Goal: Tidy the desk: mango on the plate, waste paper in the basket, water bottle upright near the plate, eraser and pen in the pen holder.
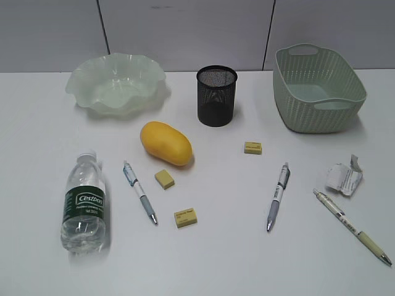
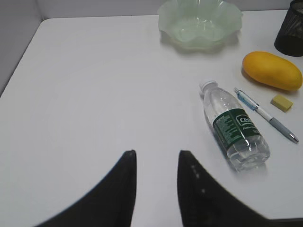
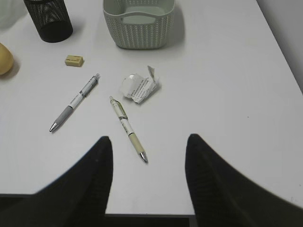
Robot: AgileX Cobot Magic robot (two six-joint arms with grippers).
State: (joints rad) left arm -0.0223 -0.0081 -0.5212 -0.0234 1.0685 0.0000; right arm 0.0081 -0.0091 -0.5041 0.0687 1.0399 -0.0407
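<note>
Left end effector hangs part open, empty; I see the water bottle lying ahead-right, cap pointing away from it.

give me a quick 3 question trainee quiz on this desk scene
1. How many erasers lie on the desk?
2. True or false: the water bottle stands upright.
3. What lies nearest the basket: A the mango, B the waste paper, C the plate?

Key:
1. Three.
2. False: it lies on its side, cap towards the plate.
3. B.
</note>
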